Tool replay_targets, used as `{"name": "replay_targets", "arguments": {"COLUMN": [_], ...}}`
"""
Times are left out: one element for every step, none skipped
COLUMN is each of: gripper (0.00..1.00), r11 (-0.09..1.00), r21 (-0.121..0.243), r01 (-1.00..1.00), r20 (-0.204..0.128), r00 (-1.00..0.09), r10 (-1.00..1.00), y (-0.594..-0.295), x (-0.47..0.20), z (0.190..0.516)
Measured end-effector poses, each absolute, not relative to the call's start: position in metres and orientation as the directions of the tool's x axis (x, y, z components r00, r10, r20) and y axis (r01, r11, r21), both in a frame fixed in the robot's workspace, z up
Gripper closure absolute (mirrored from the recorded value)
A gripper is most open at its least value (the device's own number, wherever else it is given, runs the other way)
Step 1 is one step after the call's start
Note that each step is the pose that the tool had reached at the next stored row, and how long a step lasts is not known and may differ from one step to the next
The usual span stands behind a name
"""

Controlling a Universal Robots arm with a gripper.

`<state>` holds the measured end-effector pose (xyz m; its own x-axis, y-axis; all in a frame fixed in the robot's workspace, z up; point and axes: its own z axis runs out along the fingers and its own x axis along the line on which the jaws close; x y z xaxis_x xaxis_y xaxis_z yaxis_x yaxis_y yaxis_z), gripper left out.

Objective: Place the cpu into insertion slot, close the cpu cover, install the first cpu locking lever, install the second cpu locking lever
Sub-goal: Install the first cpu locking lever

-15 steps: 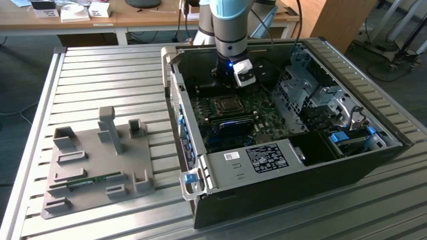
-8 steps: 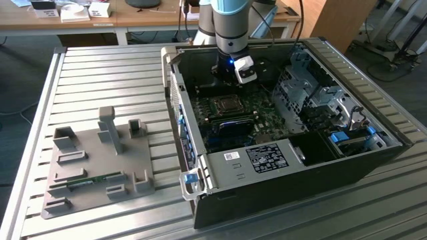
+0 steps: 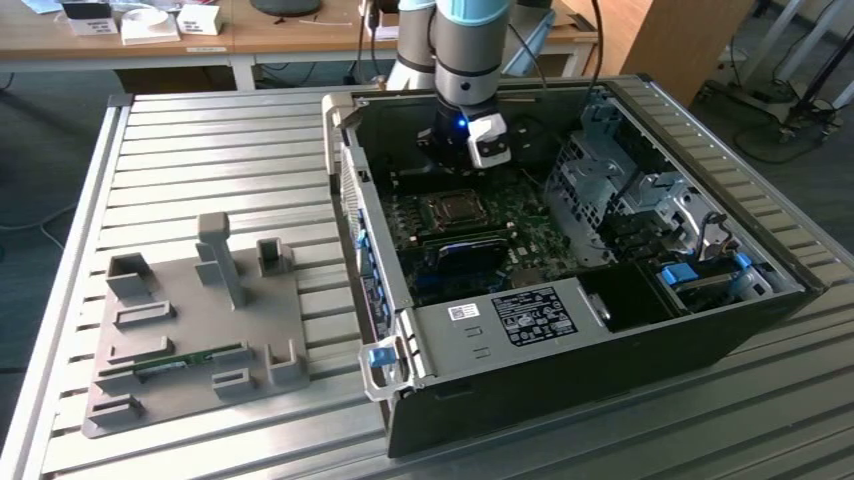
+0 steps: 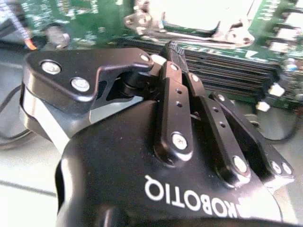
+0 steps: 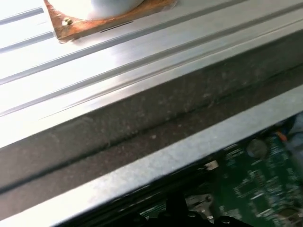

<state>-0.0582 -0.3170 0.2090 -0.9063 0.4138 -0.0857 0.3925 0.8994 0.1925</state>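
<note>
My gripper [image 3: 450, 165] hangs inside the open computer case [image 3: 747, 330], just behind the insertion slot [image 3: 451, 208] on the green motherboard [image 3: 527, 235]. In the second wrist view the black fingers [image 4: 176, 90] meet at their tips, so the gripper [image 4: 171, 48] is shut with nothing visible between them. Beyond the tips lies the silver cpu cover [image 4: 227, 32], flat over the slot, with a pale metal surface [image 4: 189, 10] in its window that looks like the cpu. Long black memory slots [image 4: 236, 61] lie between the tips and the cover.
A grey fixture plate [image 3: 200, 330] holding a memory stick [image 3: 174, 362] lies on the slatted aluminium table [image 3: 214, 150] at the exterior view's left. Drive cages [image 3: 627, 190] and a power supply [image 3: 521, 320] crowd the case. The case wall [image 5: 156, 165] stands close to the gripper.
</note>
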Motion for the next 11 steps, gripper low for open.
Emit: {"name": "replay_targets", "arguments": {"gripper": [0.89,0.89,0.89,0.89,0.89,0.89,0.89,0.89,0.89,0.89,0.89], "r11": [0.9,0.9,0.9,0.9,0.901,0.901,0.9,0.901,0.901,0.902,0.906], "r21": [0.185,0.176,0.168,0.162,0.161,0.161,0.161,0.161,0.161,0.16,0.16], "r01": [0.396,0.399,0.402,0.404,0.404,0.404,0.404,0.404,0.403,0.4,0.391], "r20": [-0.07,-0.052,-0.036,-0.024,-0.024,-0.024,-0.023,-0.023,-0.024,-0.024,-0.024], "r00": [-0.908,-0.909,-0.91,-0.911,-0.911,-0.911,-0.911,-0.911,-0.911,-0.912,-0.916], "r10": [0.413,0.413,0.413,0.413,0.413,0.413,0.413,0.413,0.412,0.409,0.399], "y": [-0.317,-0.3169,-0.3169,-0.3169,-0.317,-0.317,-0.317,-0.317,-0.317,-0.317,-0.317], "x": [-0.0579,-0.0577,-0.0575,-0.0574,-0.0575,-0.0575,-0.0575,-0.0575,-0.0574,-0.0574,-0.0574], "z": [0.2089,0.2089,0.2089,0.2088,0.2089,0.2089,0.2089,0.2088,0.2088,0.2088,0.2088]}}
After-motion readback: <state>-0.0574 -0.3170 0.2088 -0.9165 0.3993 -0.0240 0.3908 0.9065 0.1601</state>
